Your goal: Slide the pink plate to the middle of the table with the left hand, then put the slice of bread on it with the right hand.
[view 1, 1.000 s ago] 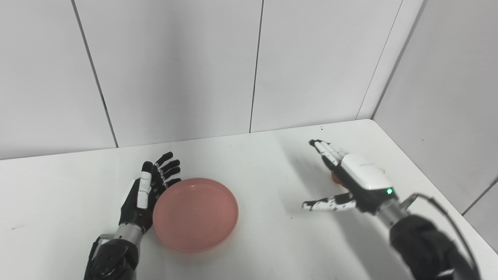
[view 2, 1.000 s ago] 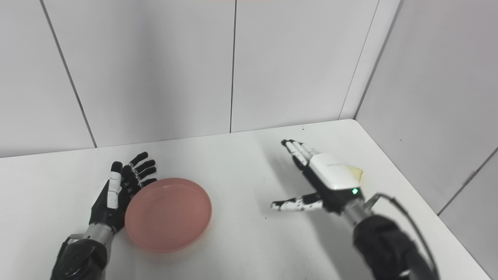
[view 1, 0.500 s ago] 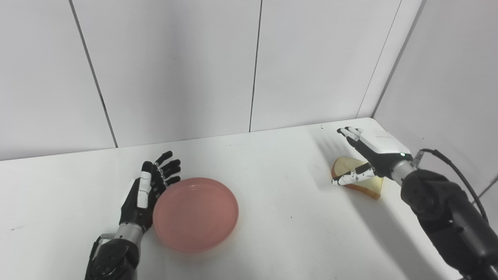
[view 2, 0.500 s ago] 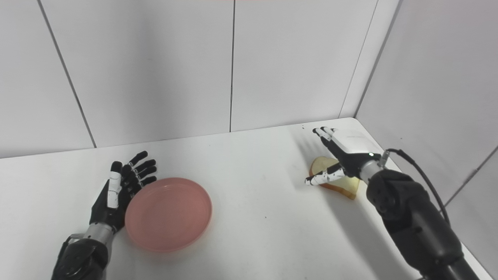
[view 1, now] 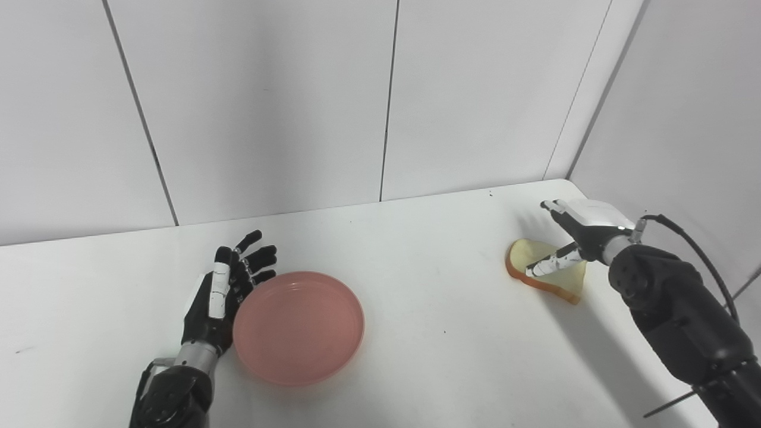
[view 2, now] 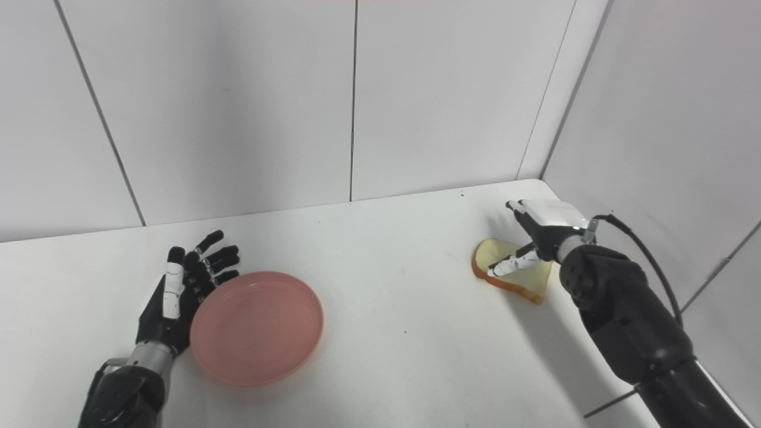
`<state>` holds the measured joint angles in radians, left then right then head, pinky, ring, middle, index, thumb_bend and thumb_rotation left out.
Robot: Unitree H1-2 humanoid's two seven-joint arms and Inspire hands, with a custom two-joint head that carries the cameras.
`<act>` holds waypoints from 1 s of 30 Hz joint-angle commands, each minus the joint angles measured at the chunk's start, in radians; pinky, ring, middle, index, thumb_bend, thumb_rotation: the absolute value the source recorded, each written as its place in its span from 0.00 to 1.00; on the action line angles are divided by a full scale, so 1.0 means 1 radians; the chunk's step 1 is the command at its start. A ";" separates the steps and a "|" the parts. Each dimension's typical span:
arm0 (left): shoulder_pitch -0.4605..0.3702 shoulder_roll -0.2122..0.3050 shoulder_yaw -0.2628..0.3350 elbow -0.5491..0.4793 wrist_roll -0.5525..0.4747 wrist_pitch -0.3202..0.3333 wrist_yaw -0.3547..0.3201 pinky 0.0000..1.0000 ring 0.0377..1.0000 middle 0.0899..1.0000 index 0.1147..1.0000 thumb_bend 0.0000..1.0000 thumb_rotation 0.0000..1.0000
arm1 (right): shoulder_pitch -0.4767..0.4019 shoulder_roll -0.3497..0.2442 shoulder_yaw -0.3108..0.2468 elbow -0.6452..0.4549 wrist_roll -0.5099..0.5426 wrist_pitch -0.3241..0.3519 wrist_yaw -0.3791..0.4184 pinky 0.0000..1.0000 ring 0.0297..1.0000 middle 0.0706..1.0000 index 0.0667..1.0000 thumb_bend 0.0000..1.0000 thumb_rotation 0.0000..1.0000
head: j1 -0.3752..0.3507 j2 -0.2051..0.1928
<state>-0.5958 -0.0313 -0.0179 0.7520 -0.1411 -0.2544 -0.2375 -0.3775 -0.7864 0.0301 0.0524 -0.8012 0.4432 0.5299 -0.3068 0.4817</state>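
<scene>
The pink plate [view 1: 298,326] lies flat on the white table [view 1: 428,333], left of centre. My left hand [view 1: 223,291] stands open on edge against the plate's left rim, fingers spread and pointing away. The slice of bread [view 1: 544,271] lies near the table's right edge. My right hand [view 1: 579,229] is open over the bread's far right part, its thumb reaching down across the slice and its other fingers pointing toward the back corner. Whether the thumb touches the bread is unclear.
White wall panels close the table at the back and on the right, meeting in a corner [view 1: 568,178] just behind the right hand. A black cable [view 1: 701,261] loops off the right forearm.
My right hand has swung from the table's middle right out to the far right, over the bread, uncovering most of the slice. The left hand and the plate have stayed put.
</scene>
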 commanded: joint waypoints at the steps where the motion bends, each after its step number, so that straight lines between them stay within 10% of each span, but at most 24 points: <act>1: 0.033 -0.003 -0.001 0.025 0.005 0.053 0.005 0.74 0.78 0.74 0.82 0.94 0.99 | -0.048 -0.003 -0.034 -0.005 -0.003 0.025 -0.024 0.95 1.00 1.00 1.00 1.00 0.43 | 0.001 0.003; 5: 0.035 -0.005 0.003 0.022 0.001 0.057 0.006 0.74 0.78 0.74 0.83 0.93 0.99 | -0.063 0.019 -0.039 0.021 -0.045 0.026 0.004 0.84 0.99 1.00 1.00 1.00 0.40 | 0.004 0.005; 18: 0.035 -0.003 0.004 0.026 0.004 0.047 0.004 0.73 0.77 0.74 0.89 0.92 0.99 | -0.112 0.038 0.001 0.083 -0.198 0.027 0.218 0.89 0.99 1.00 1.00 1.00 0.50 | 0.009 0.010; 30: 0.042 -0.005 0.006 0.000 0.001 0.076 0.010 0.74 0.77 0.73 0.89 0.92 0.98 | -0.120 0.015 0.051 0.148 -0.205 0.025 0.206 1.00 0.99 1.00 0.99 1.00 0.48 | 0.012 0.020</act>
<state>-0.5873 -0.0344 -0.0127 0.7332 -0.1413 -0.2431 -0.2341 -0.4597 -0.7307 0.0800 0.2096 -0.9971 0.4596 0.7613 -0.2961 0.5016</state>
